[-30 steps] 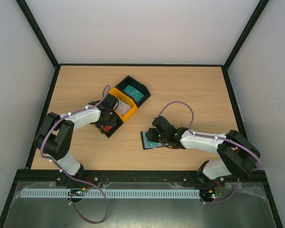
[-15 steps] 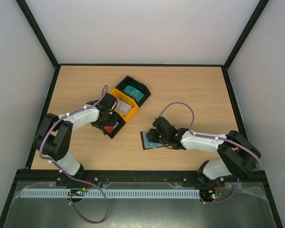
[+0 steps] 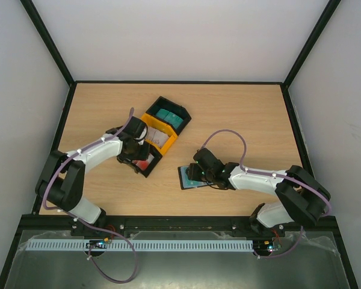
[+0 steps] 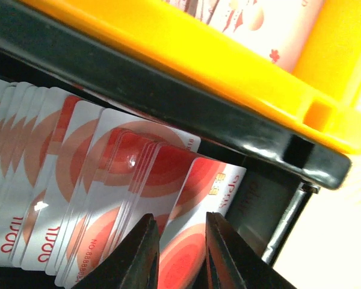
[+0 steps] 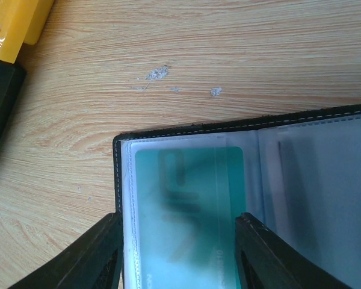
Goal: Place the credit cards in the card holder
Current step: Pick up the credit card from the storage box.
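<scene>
fingers (image 4: pixel 145 256) of the left jaws stand a narrow gap apart at the bottom of the left wrist view, astride the top edge of a red-and-white card (image 4: pixel 195 180). whether they already pinch it i cannot tell. that card is the end one of the red-and-white cards (image 4: pixel 78 180), which stand on edge, fanned like a file, in the black bin (image 4: pixel 168 99). the upright edges are probably why the jaws come in from above: a thin card lying flat would give them nothing to bite. just past the bin wall, toward the upper right of the frame, sits the yellow bin (image 4: pixel 228 54) with a pale patterned card (image 4: pixel 253 24) in it.

right jaws are wide apart, one finger (image 5: pixel 99 253) at the lower left of the right wrist view and the other at the lower right. they straddle the left pocket of the card holder (image 5: pixel 313 180), which lies open on the bench (image 5: pixel 228 48). a teal card (image 5: pixel 189 192) shows through the clear pocket. the spread stance looks meant to hold the holder flat and open for the next card, though contact is hard to confirm.

in the top view the holder lies right of centre, apart from the row of bins at upper centre-left. teal cards (image 3: pixel 167 114) sit in the far black bin (image 3: pixel 182 112).
</scene>
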Controlling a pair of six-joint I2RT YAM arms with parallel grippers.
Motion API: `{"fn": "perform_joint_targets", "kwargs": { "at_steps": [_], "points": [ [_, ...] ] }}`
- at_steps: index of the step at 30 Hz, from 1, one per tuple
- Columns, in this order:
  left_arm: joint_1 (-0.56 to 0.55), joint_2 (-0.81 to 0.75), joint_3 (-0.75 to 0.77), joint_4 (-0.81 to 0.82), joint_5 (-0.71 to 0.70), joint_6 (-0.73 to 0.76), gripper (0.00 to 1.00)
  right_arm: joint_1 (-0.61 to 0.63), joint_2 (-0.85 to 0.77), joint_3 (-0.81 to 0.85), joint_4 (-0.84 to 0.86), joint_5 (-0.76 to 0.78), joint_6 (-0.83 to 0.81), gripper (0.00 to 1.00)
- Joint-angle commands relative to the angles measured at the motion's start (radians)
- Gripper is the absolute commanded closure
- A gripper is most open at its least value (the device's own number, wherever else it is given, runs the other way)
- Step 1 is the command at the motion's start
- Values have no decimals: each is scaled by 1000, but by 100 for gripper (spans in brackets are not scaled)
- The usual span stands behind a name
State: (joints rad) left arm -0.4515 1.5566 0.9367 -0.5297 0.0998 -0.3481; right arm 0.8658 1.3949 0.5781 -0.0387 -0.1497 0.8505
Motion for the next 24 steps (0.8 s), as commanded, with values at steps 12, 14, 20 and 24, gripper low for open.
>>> {"fn": "perform_joint_targets", "kwargs": {
  "at_steps": [12, 14, 20, 24],
  "points": [
    [-33, -77, -16, -28, 209, -11, 74, 5, -13, -8, 7, 36, 10, 50],
    [-36, -74, -21, -26, 213, -15, 74, 4, -13, -9, 9, 36, 10, 50],
    [-45, -51, -25, -24, 196, -21, 74, 6, -13, -8, 5, 38, 10, 50],
    [-54, -40, -28, -19, 195, -27, 75, 5, -13, -10, 4, 40, 10, 50]
  ]
}}
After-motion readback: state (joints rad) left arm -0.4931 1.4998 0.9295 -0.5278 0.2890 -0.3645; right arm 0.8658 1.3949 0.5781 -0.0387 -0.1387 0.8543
